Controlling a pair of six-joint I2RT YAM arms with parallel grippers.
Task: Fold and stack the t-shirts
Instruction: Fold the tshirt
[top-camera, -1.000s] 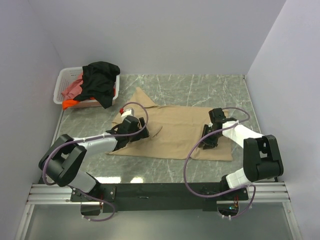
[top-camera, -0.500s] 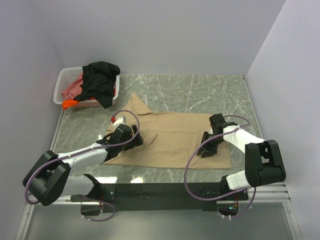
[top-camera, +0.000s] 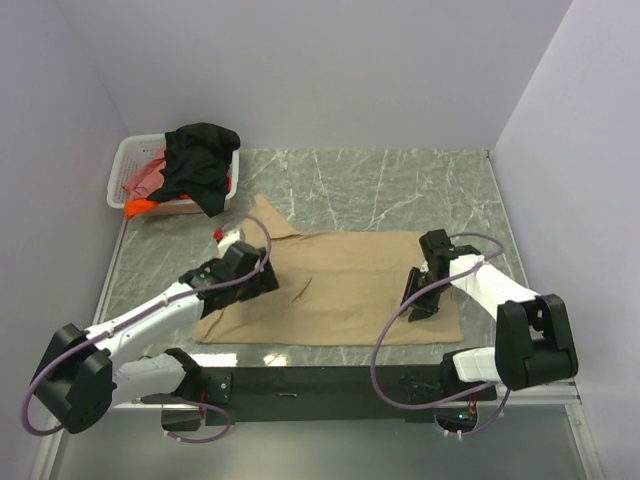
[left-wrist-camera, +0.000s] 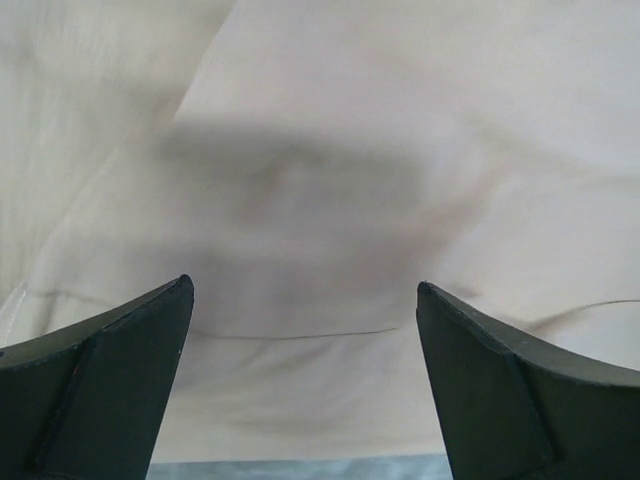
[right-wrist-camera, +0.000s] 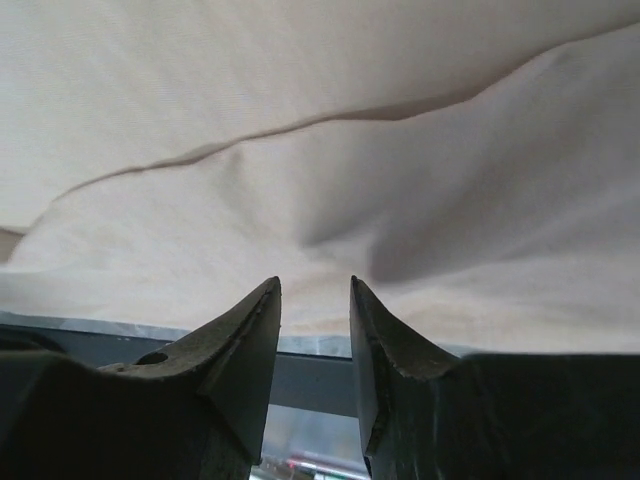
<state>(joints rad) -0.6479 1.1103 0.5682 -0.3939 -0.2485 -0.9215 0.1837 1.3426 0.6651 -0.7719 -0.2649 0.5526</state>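
The tan t-shirt lies spread flat on the marble table, its near hem close to the front edge. It fills the left wrist view and the right wrist view. My left gripper hovers over the shirt's left side, and in its own view the jaws are wide apart and empty. My right gripper is at the shirt's right near part. In its own view the jaws stand a narrow gap apart with no cloth between them. The black shirt, pink-red shirt and orange shirt are piled in the basket.
A white lattice basket stands at the back left corner. Grey walls close the table on the left, back and right. The black rail with the arm bases runs along the front edge.
The tan shirt has slid toward the near edge and lies flatter. Both grippers have drawn back toward the near edge with it.
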